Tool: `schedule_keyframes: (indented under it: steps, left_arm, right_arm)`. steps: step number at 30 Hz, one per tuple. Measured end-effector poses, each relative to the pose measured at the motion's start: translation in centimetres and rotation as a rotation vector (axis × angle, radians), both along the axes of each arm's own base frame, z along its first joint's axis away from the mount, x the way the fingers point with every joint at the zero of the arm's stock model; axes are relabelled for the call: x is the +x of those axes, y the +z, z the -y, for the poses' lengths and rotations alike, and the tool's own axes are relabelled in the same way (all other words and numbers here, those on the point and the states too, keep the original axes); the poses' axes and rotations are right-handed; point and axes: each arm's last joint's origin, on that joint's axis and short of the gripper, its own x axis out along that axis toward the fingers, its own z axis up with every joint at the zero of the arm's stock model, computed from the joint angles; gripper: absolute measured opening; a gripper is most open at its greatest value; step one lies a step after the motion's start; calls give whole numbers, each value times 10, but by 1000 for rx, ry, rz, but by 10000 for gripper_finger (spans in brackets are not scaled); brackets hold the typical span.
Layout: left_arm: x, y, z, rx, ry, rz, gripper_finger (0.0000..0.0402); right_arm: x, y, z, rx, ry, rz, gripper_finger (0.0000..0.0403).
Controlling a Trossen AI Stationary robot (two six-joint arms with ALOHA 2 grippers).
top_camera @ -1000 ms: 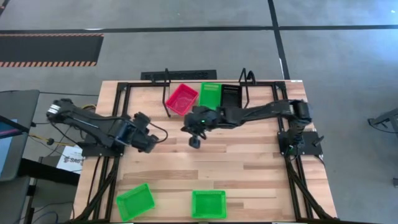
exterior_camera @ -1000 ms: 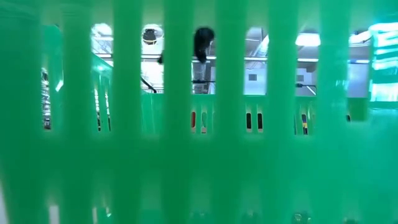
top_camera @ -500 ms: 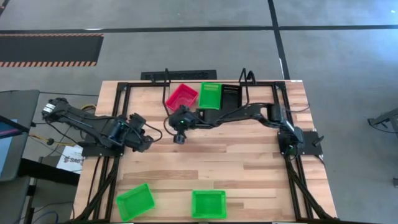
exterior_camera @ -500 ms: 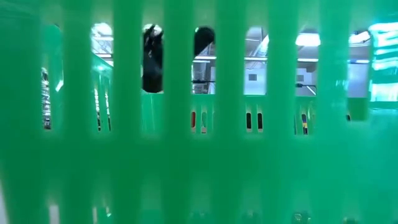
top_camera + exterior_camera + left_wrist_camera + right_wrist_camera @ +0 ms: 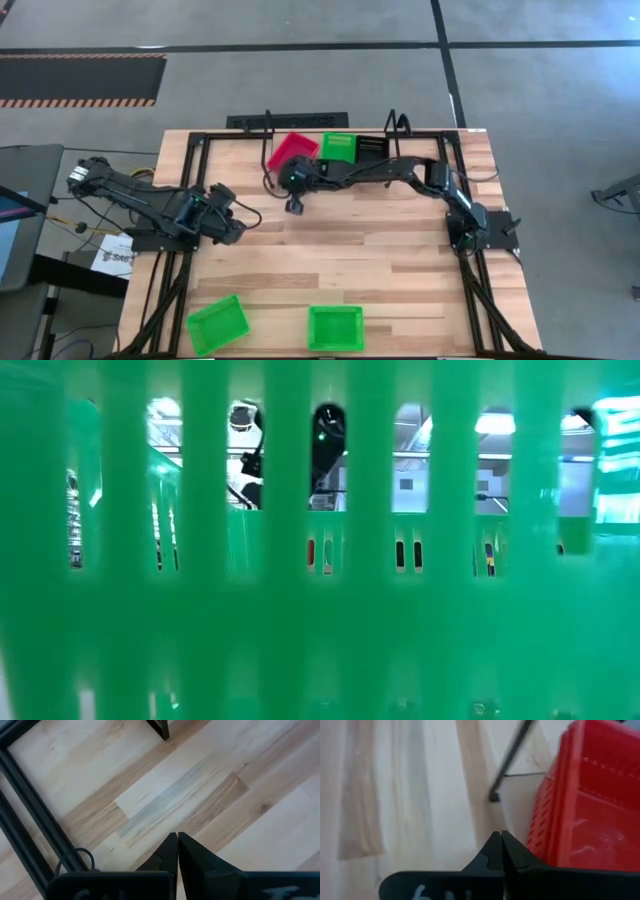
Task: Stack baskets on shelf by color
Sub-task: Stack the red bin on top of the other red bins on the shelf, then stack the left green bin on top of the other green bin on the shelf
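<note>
Red baskets, nested, sit askew at the left end of the shelf, beside its left wire upright. A green basket and a black one sit to their right on the shelf. Two more green baskets rest on the table near its near edge. My right gripper is shut and low, just beside the red baskets' near side. My left gripper is shut over bare tabletop at the left. My right gripper stands with its shut fingers close against the slotted side wall of the red baskets, coming from the near side. I cannot tell whether they touch the wall.
The low view is filled by a green basket's slotted wall; the right arm shows through its slots. The wire upright's foot stands just ahead of my right fingers. Bare wood lies across the table's middle.
My right gripper has swung from the table's middle toward the left, then toward the far edge, ending beside the red baskets. Its fingers have stayed shut.
</note>
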Motion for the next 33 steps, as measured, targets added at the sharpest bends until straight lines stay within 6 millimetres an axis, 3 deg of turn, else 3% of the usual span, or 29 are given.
schedule_keyframes:
  steps: [6, 12, 18, 24, 28, 33]
  left_arm:
    - [0, 0, 0, -5, -5, -4, 0]
    - [0, 0, 1, -25, -7, -9, 0]
    - [0, -2, 7, -189, -86, -73, 0]
    - [1, -2, 31, -382, -295, -84, 0]
    - [-6, -2, 47, -388, -282, -64, 0]
    - [-17, -11, 61, -406, -179, -60, 0]
  right_arm:
    - [-10, 7, 11, 2, -16, -54, 0]
    - [-24, 45, -11, 2, 26, -68, 0]
    - [-67, 109, -46, 36, 66, -126, 0]
    - [-120, 168, -75, 76, 64, -110, 0]
    - [-150, 193, -87, 55, 14, -101, 0]
    - [-177, 210, -106, 1, -43, -106, 0]
